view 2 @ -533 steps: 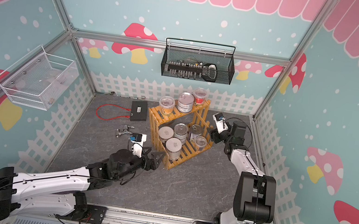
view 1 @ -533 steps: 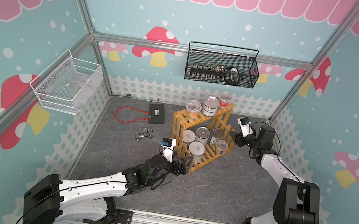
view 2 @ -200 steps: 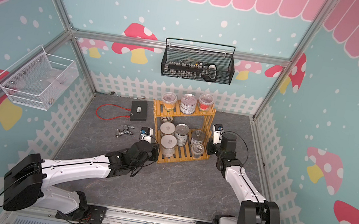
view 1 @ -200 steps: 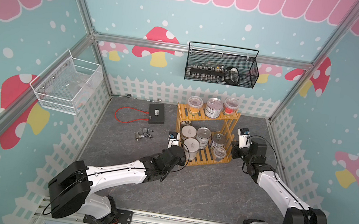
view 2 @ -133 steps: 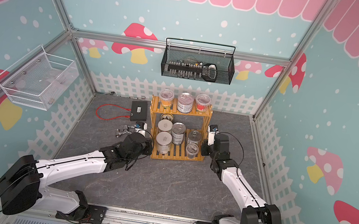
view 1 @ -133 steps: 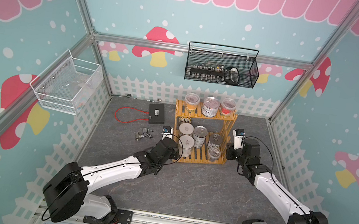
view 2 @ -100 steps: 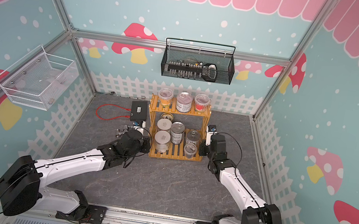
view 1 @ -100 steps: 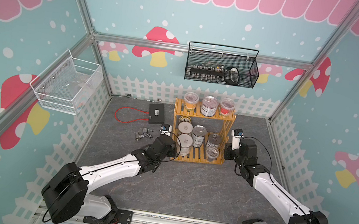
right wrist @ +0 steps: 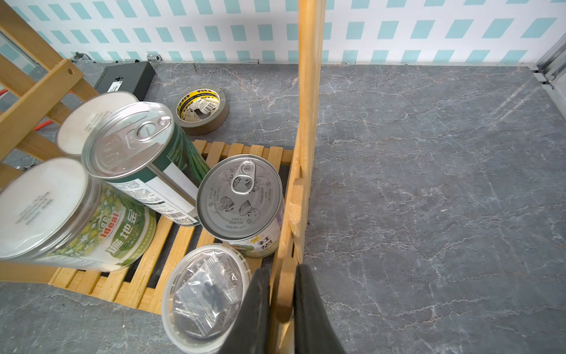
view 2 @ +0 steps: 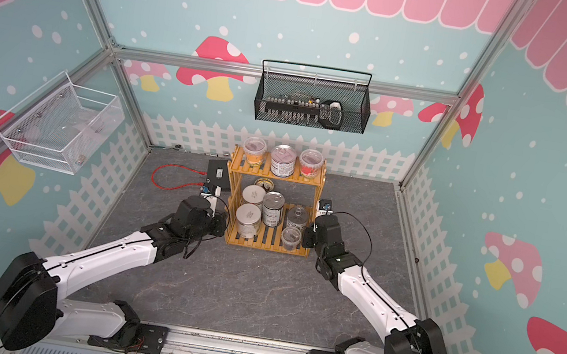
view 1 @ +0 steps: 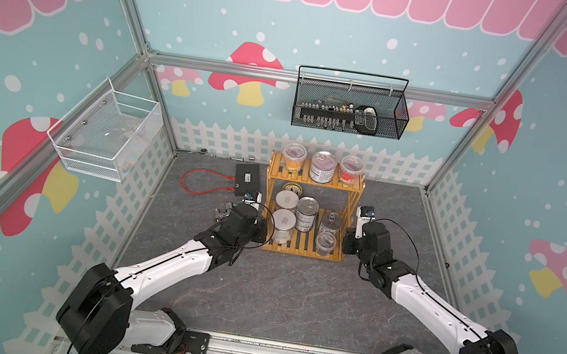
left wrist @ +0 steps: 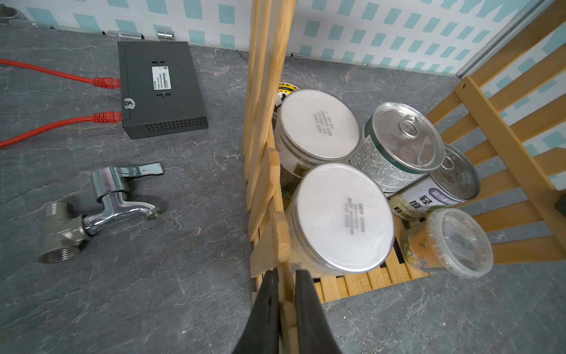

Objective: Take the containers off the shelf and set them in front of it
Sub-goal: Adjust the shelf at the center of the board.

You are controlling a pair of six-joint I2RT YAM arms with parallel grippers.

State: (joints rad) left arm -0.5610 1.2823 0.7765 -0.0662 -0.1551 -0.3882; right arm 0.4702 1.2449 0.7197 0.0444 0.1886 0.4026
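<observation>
Evidently nothing unloaded — all eight containers (view 1: 284, 220) on shelf (view 1: 304, 244); left gripper (left wrist: 286, 275), right gripper (right wrist: 281, 272) each clamped on shelf side frame.

From high at the near side we are looking down in both top views; wrist cameras are sitting close, sharing the lower tier of the shelf (left wrist: 263, 92).
</observation>
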